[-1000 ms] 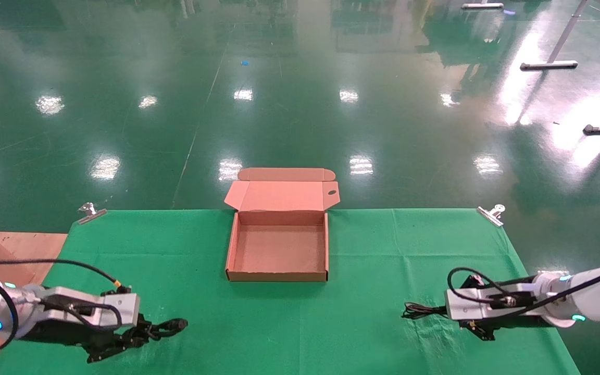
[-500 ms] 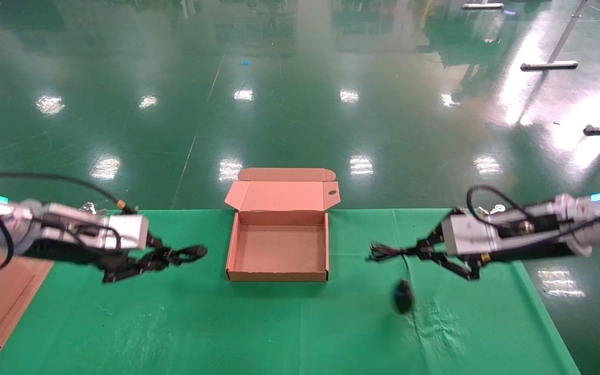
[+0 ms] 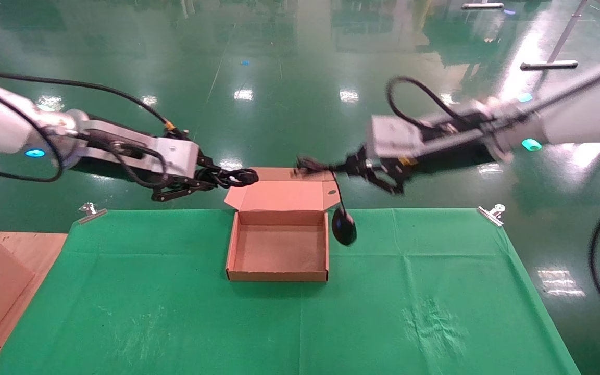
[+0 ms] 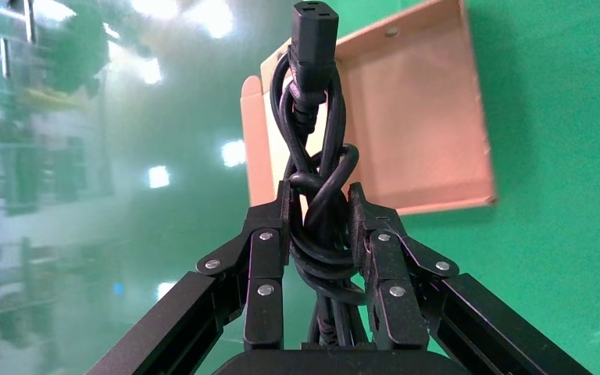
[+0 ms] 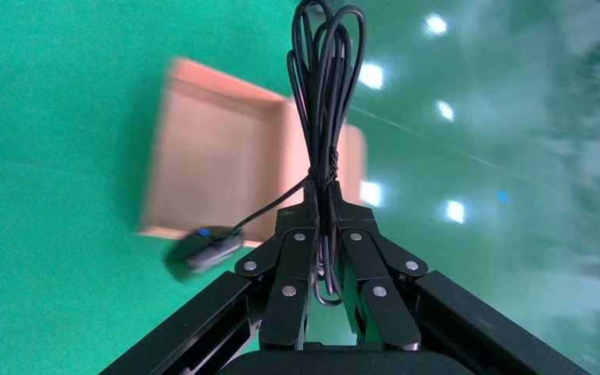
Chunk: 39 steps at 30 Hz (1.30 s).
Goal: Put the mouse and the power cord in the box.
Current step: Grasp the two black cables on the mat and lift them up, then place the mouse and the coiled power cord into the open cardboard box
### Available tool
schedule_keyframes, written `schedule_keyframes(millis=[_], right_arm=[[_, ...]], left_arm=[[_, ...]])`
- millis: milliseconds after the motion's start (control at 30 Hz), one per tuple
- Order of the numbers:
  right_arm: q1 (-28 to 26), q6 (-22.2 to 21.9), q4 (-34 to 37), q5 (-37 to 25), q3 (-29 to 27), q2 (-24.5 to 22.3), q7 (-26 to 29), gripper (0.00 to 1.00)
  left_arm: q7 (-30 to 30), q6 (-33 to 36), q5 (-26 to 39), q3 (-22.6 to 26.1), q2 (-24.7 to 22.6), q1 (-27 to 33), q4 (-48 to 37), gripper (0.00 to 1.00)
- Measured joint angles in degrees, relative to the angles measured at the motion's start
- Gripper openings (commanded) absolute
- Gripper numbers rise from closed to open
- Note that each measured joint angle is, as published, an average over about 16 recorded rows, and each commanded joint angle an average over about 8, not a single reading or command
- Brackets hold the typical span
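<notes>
mouse (image 3: 344, 227), small black oval, dangles by its thin wire beside the box (image 3: 278, 245)'s right wall. right gripper (image 3: 354, 167) jaws clamped on the wire bundle. left gripper (image 3: 211, 177) jaws clamped on the coiled power cord (image 3: 232, 178). both arms now higher, nearer the open tan box on the green counter (image 3: 435, 312). no readable labels.

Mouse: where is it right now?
In the head view the mouse dangles by its wire from the right end effector, hanging in the air just beyond the right wall of the open box.
</notes>
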<state>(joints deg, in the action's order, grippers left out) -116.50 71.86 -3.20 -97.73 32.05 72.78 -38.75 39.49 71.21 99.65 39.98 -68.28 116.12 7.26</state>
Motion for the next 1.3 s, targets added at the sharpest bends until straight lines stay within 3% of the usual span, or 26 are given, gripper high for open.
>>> schedule_keyframes(millis=[300,567,867,1133,1300], right_arm=[[0.01,-11.37,-0.71,-0.64,0.54,4.11,1.8,0.0],[0.58,-13.27,-1.32,-0.73,1.0,4.1,2.43,0.0],[-0.54,-8.63,-0.13,-0.44,1.11,1.73,1.93,0.0],[-1.75,1.07,1.08,0.8,0.39,-1.4,-0.06,0.0],[-2.1,6.61,1.56,1.59,-0.1,-3.08,-1.58,0.0]], left_arm=[[4.09,-6.38,-1.12,-0.93,-2.94,0.33,-2.14,0.0],[6.94,-12.9,-3.23,-2.49,-4.75,-1.92,-3.65,0.0],[15.56,-19.91,-10.45,-7.41,-7.14,-10.49,-1.73,0.0],[27.46,-25.69,-18.77,-12.22,-9.05,-20.73,2.12,0.0],[33.73,-29.13,-22.34,-12.63,-9.86,-26.07,4.8,0.0]])
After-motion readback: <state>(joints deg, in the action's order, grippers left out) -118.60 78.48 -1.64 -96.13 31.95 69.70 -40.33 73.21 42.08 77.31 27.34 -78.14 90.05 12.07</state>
